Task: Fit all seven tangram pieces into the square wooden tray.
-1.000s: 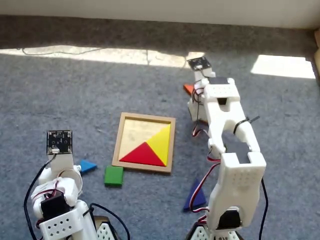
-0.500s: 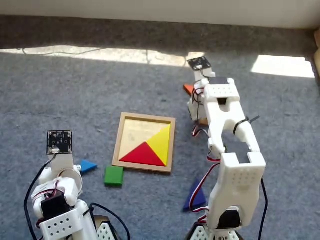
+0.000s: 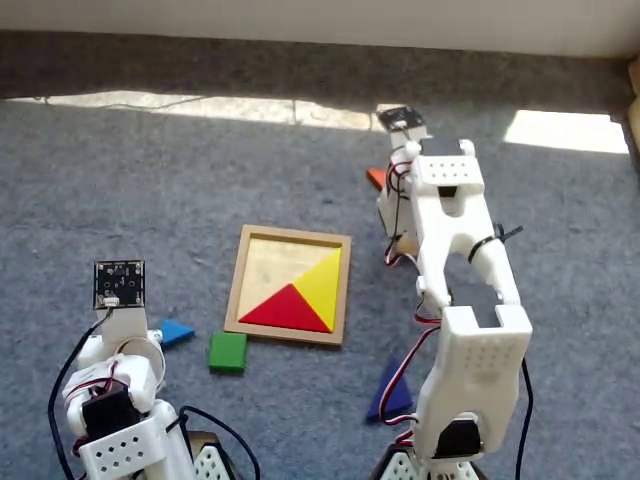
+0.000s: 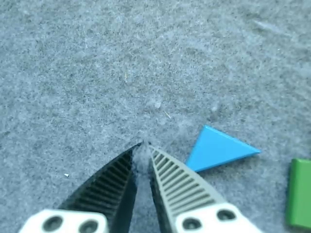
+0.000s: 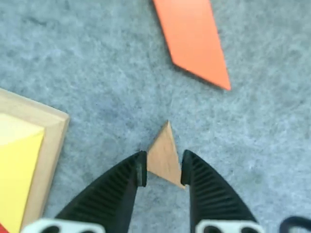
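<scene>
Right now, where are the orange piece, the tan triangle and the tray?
orange piece [image 5: 192, 36], right wrist view, its middle.
tan triangle [image 5: 164, 154], right wrist view, its middle.
tray [image 3: 295, 234], high view, its far rim.

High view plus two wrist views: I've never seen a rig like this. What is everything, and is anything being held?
The white machines are two robot arms, left arm and right arm, on grey carpet. The high view looks down on both; each wrist view rides on one arm, looking along its gripper. A square wooden tray holds a red triangle and yellow triangle; outside it lie a light blue triangle, green square, dark blue triangle and orange piece. The left gripper is shut, empty, beside the light blue triangle. The right gripper pinches a tan triangle.
</scene>
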Action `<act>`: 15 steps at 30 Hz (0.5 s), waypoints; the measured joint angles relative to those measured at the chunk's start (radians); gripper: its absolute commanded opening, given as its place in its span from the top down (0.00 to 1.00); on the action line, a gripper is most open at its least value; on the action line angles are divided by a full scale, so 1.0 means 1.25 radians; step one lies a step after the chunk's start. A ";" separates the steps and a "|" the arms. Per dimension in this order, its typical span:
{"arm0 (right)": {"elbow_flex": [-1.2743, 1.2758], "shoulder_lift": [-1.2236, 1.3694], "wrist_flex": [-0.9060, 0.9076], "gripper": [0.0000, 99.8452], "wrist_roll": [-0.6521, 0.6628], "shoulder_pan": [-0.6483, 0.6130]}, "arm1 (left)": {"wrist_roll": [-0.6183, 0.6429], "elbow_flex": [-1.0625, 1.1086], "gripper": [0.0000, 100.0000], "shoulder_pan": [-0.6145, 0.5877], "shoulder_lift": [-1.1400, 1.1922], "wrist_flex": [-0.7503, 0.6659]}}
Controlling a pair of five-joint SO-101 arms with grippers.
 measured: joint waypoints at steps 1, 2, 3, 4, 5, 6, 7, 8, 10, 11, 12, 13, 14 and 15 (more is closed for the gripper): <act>0.000 0.000 0.006 0.79 0.000 -0.004 | 0.000 0.000 0.99 0.000 0.000 0.000; 0.000 0.000 0.018 0.79 0.000 -0.010 | 0.000 0.000 0.99 0.000 0.000 0.000; 0.002 0.000 0.023 0.79 0.000 -0.017 | 0.000 0.000 0.99 0.000 0.000 0.000; 0.010 0.000 0.022 0.79 0.000 -0.026 | 0.000 0.000 0.99 0.000 0.000 0.000; 0.023 0.000 0.022 0.79 0.000 -0.034 | 0.000 0.000 0.99 0.000 0.000 0.000; 0.038 0.000 0.017 0.79 0.000 -0.044 | 0.000 0.000 0.99 0.000 0.000 0.000; 0.056 0.000 0.002 0.79 0.000 -0.052 | 0.000 0.000 0.99 0.000 0.000 0.000; 0.071 0.000 -0.014 0.79 0.000 -0.056 | 0.000 0.000 0.99 0.000 0.000 0.000; 0.097 0.000 -0.049 0.79 0.000 -0.055 | 0.000 0.000 0.99 0.000 0.000 0.000; 0.110 0.000 -0.068 0.79 0.000 -0.054 | 0.000 0.000 0.99 0.000 0.000 0.000; 0.120 0.000 -0.079 0.79 0.000 -0.053 | 0.000 0.000 0.99 0.000 0.000 0.000; 0.130 0.000 -0.090 0.79 0.000 -0.053 | 0.000 0.000 0.99 0.000 0.000 0.000; 0.137 -0.001 -0.097 0.79 0.000 -0.053 | 0.000 0.000 0.99 0.000 0.000 0.000; 0.141 -0.004 -0.102 0.79 0.000 -0.053 | 0.000 0.000 0.99 0.000 0.000 0.000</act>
